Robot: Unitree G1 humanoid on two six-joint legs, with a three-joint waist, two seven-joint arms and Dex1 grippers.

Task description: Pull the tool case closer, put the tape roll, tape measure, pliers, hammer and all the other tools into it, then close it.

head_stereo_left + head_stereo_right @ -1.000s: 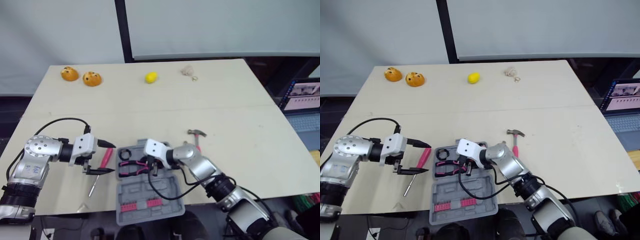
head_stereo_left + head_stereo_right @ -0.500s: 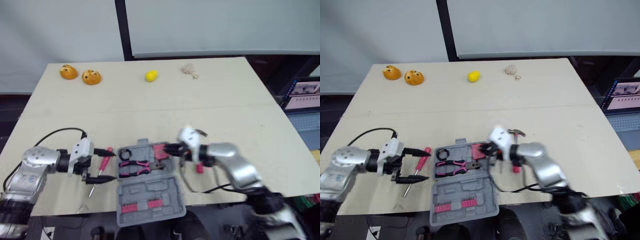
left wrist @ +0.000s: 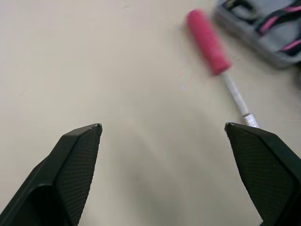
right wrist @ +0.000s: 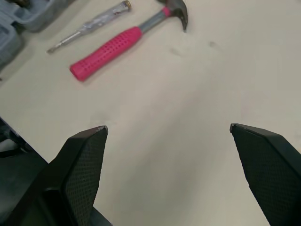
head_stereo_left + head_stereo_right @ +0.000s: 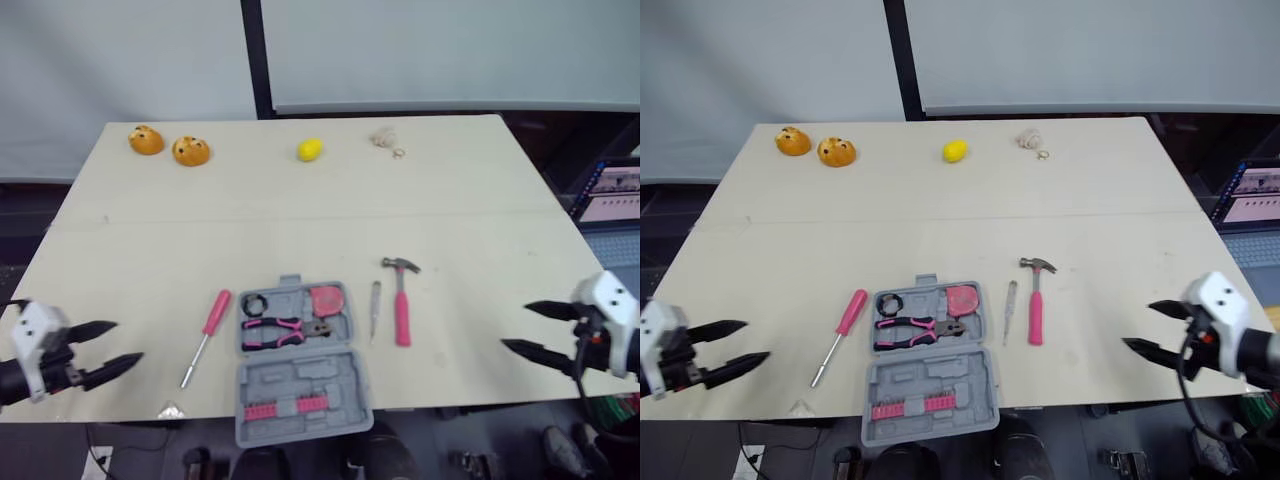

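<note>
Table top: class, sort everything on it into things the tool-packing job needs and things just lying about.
Belongs to the job:
tool case, open
pliers, tape roll and tape measure, in the case
hammer
pink-handled screwdriver
slim clear screwdriver

Just lying about:
two orange round objects
lemon
small beige object

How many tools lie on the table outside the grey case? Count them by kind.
screwdrivers: 2, a pink-handled screwdriver and a slim clear screwdriver
hammer: 1
Total: 3
</note>
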